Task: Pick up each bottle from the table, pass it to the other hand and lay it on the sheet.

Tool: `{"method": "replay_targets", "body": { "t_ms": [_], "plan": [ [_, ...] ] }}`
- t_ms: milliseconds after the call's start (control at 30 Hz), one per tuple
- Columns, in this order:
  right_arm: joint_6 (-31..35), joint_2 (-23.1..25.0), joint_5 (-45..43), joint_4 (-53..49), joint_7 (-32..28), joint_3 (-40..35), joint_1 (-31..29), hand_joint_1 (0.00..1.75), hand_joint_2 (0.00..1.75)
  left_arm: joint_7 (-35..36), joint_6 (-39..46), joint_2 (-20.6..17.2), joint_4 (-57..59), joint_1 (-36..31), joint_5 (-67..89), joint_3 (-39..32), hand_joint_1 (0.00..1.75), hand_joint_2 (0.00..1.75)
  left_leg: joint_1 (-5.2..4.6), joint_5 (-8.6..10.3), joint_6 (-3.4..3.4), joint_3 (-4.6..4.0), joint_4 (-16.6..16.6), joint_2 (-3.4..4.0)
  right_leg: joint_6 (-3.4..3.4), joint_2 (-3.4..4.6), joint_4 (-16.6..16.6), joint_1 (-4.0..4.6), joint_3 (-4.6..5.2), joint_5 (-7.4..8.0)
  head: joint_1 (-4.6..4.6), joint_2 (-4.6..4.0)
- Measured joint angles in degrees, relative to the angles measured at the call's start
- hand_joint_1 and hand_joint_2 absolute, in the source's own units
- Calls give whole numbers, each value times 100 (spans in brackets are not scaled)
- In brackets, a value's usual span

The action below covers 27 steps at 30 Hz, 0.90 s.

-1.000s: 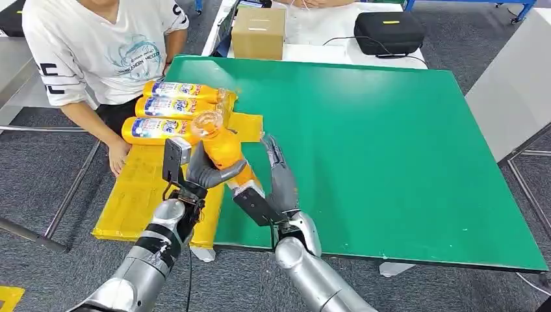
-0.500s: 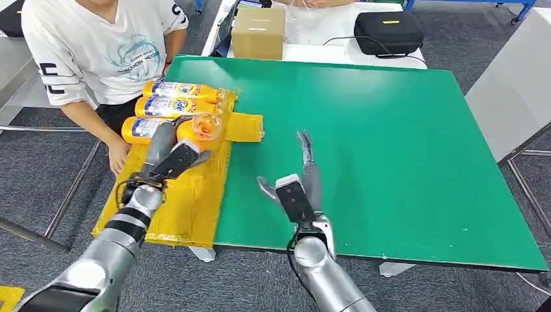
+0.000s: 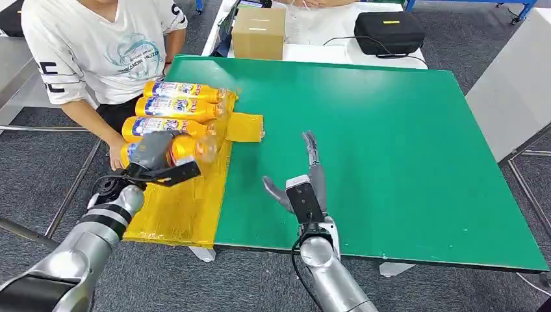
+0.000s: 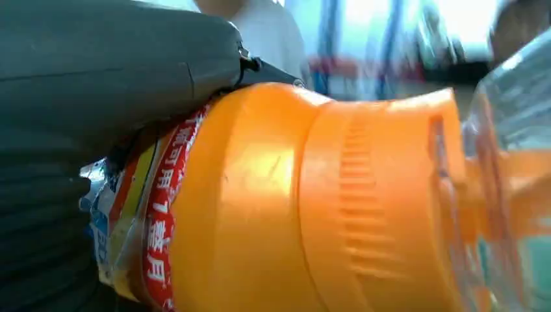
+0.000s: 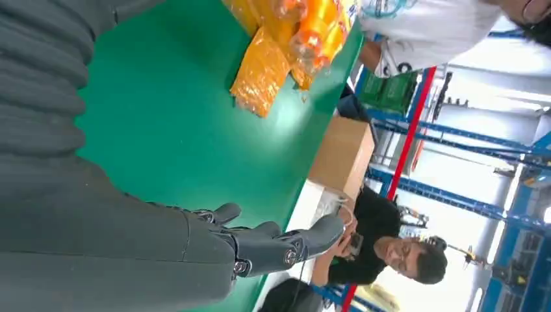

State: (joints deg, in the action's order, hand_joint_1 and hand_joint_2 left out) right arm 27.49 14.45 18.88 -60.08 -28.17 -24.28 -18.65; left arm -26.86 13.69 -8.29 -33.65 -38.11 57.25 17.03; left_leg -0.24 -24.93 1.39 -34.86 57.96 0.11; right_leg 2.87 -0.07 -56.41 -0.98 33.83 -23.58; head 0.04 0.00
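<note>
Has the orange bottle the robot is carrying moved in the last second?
Yes. The orange bottle, held by the left robot hand, went leftward and lower over the yellow sheet, beside the three lying bottles.

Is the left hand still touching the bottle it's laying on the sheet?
Touching. In the head view the left hand wraps the bottle over the yellow sheet; left wrist view shows it pressed against the label.

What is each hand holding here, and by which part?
Left hand grips an orange plastic bottle around its labelled body, over the yellow sheet. Right hand holds nothing.
</note>
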Motion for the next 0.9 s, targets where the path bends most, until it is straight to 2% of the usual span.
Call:
{"method": "replay_targets", "body": {
  "t_ms": [200, 400, 433, 567, 767, 900],
  "plan": [
    [-188, -20, -92, 35, -140, 17, -46, 0, 175, -125, -686, -325, 688, -177, 500, 819, 175, 175, 0, 0, -1, 0, 0, -2, 0, 0, -3, 0, 0, 0, -2, 0],
    [-269, -7, -149, 118, -170, 15, -124, 0, 175, -190, -825, -371, 981, -319, 585, 1276, 175, 175, 0, 0, -1, 4, -1, -2, -1, 0, -2, -1, -6, 0, 0, 0],
    [-280, -4, -151, 133, -170, 15, -131, 0, 175, -192, -845, -380, 1014, -334, 585, 1315, 3, 175, 0, 0, -1, 7, -1, -2, -1, 0, -3, -1, -8, 0, 0, 0],
    [-317, 4, -164, 192, -190, 4, -179, 0, 175, -194, -711, -380, 1086, -335, 493, 1420, 0, 175, 0, 0, -1, 19, -2, -2, -1, 0, -3, 0, -18, 0, 0, 0],
    [-293, 37, -175, 310, -197, -24, -274, 0, 175, -137, 73, -236, 1138, -113, -54, 1368, 0, 175, 0, 1, -1, 21, -2, -15, -3, -7, -3, -1, -25, -2, 0, 0],
    [-238, 72, -221, 459, -197, -63, -369, 0, 175, -698, 469, 27, 1127, 194, -1193, 877, 0, 175, -3, 3, 0, 21, -2, -11, -2, -6, -2, -3, -24, -1, -2, 0]
  ]
}}
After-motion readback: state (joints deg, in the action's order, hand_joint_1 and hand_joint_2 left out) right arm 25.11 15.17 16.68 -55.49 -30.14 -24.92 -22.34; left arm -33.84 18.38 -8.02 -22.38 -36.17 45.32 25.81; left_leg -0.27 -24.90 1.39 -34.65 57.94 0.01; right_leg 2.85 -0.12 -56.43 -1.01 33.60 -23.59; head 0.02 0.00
